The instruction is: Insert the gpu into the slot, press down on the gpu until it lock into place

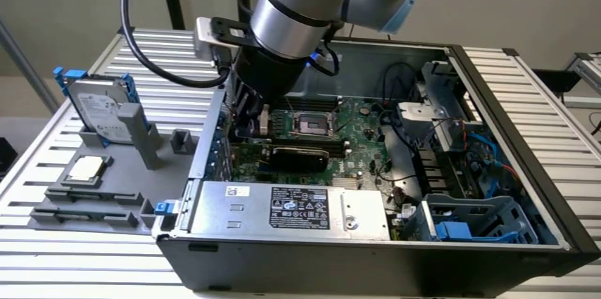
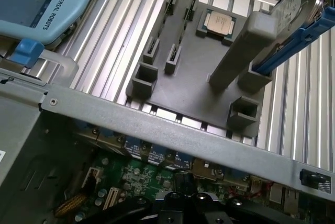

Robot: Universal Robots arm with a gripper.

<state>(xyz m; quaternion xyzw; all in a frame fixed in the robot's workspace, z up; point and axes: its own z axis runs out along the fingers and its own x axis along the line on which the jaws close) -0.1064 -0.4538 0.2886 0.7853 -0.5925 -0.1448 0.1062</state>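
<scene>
Exterior view: the open computer case holds a motherboard, a silver power supply and the gpu, lying across the board near that supply; the gripper reaches in by the gpu's end, closed and holding nothing. Wrist view: a grey fixture holds a processor chip and an upright hard drive, partly cut off.

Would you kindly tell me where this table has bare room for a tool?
Bare table slats lie between the grey fixture and the near edge, and beyond the computer case at the exterior view's right. Inside the case is crowded.
</scene>
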